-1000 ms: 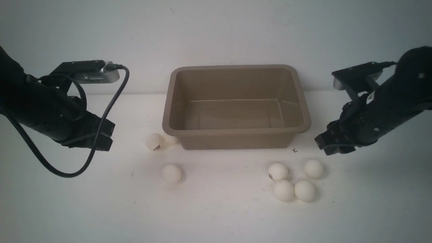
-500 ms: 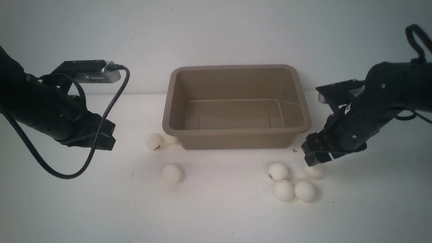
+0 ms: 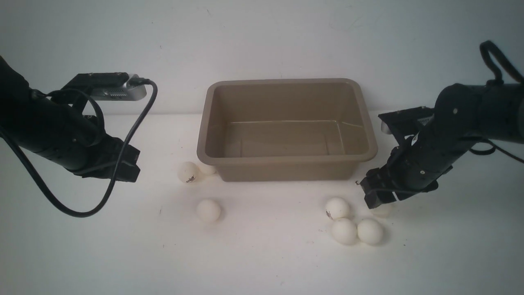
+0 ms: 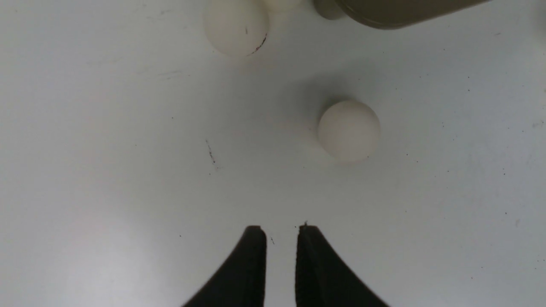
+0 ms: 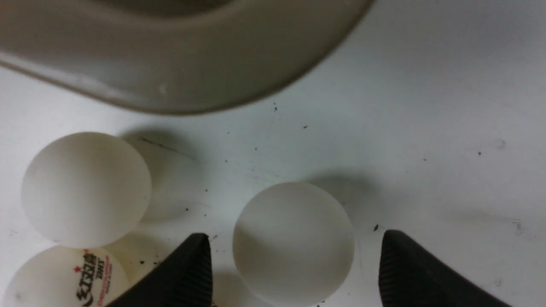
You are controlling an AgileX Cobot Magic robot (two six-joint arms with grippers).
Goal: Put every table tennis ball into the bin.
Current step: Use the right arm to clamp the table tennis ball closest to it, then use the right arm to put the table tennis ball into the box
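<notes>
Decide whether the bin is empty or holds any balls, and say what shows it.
Empty. The bin shows a bare floor in the front view; the table tennis balls all lie outside it.

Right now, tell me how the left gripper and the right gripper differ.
The right gripper has its jaws wide, a table tennis ball between them, unclamped; the left gripper shows only a narrow gap with nothing in it. The right gripper is down at the balls in front of the bin's right end; the left gripper hangs apart from its nearest ball. Both have black fingers.
</notes>
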